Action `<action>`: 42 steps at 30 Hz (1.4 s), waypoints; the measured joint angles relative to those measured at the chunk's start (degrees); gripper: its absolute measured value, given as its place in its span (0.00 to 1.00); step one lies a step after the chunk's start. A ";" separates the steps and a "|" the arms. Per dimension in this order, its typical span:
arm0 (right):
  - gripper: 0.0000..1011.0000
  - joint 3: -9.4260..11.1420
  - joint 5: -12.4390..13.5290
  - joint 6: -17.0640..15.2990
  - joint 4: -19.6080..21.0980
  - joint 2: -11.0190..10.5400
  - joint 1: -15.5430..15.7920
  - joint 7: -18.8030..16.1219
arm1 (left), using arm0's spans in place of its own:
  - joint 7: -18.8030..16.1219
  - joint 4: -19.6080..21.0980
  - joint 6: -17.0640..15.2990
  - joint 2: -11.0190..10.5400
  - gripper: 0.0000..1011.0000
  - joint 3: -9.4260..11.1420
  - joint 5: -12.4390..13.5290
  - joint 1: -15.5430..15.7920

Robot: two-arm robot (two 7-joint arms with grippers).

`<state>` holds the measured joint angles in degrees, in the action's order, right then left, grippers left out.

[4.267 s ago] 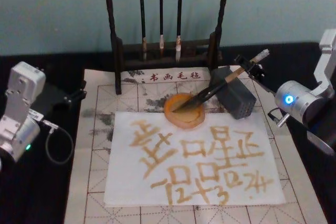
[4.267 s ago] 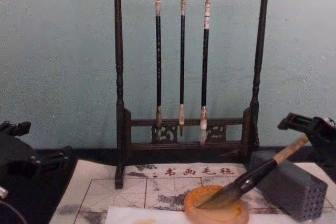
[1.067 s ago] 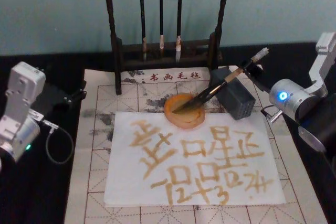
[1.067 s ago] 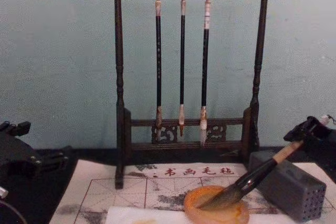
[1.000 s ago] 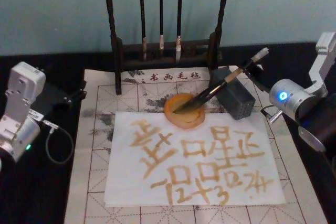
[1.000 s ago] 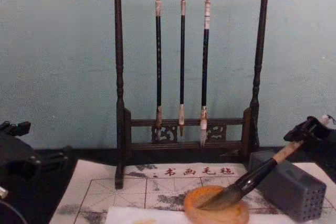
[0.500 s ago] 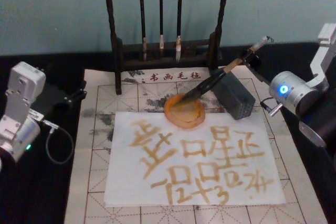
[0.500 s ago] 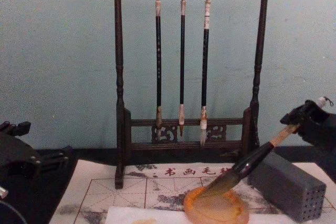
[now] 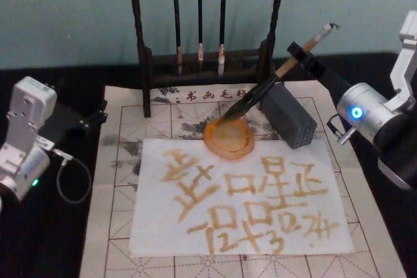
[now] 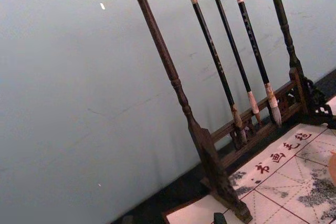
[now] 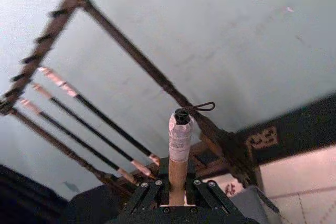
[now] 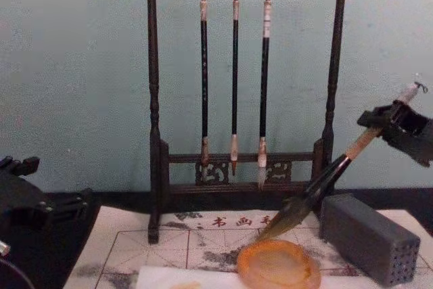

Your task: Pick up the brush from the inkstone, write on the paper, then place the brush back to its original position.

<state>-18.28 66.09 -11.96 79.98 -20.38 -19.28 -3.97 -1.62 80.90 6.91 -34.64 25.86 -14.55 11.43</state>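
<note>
Change since half a second ago: the brush (image 9: 273, 76) has risen. Its bristles lay in the inkstone (image 9: 229, 151) then. They now hang at the dish's far rim, and the right gripper (image 9: 301, 53) sits higher and nearer the rack.
Brush: tilted, with the white-wrapped top up and to the right. The dark bristle tip points down and left. In the chest view the brush (image 12: 331, 170) has its tip just above the far edge of the inkstone (image 12: 279, 269), seemingly clear of it.
Right gripper: its jaws are closed on the tan handle just below the white wrap. The right wrist view shows the handle (image 11: 178, 150) standing up between the black jaws of the gripper (image 11: 176, 184). In the chest view the gripper (image 12: 382, 118) is above the grey block (image 12: 369, 238).
Left gripper (image 9: 75, 118): parked at the left, off the mat, over the dark desk (image 9: 65, 239).
Inkstone: round amber dish at the far edge of the paper (image 9: 150, 226), just left of the grey block (image 9: 290, 118).
Paper: white sheet lying flat on a gridded felt mat (image 9: 117, 180), covered in tan brushed characters.
Rack: dark wooden rack (image 9: 140, 43) behind the mat, with three thin brushes (image 9: 200, 11) hanging from it. The left wrist view shows the rack (image 10: 173, 77) and the thin brushes (image 10: 231, 51) against a pale wall.
</note>
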 joint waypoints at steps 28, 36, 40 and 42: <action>0.18 0.33 -9.20 11.12 11.29 -9.15 9.64 -12.77 | 0.00 0.00 0.00 0.00 0.99 0.00 0.00 0.00; 0.18 -0.12 -12.35 12.67 12.31 -9.91 10.89 -17.21 | 0.00 0.00 0.00 0.00 0.99 0.00 0.00 0.00; 0.18 -0.30 -13.14 13.08 12.49 -10.04 11.21 -18.77 | 0.00 0.00 0.00 0.00 0.99 0.00 0.00 0.00; 0.18 -0.43 -13.58 13.27 12.65 -10.19 11.45 -19.91 | 0.00 0.00 0.00 0.00 0.99 0.00 0.00 0.00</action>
<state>-18.72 52.51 1.31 92.63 -30.57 -7.83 -23.88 -1.62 80.90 6.91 -34.65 25.86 -14.55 11.43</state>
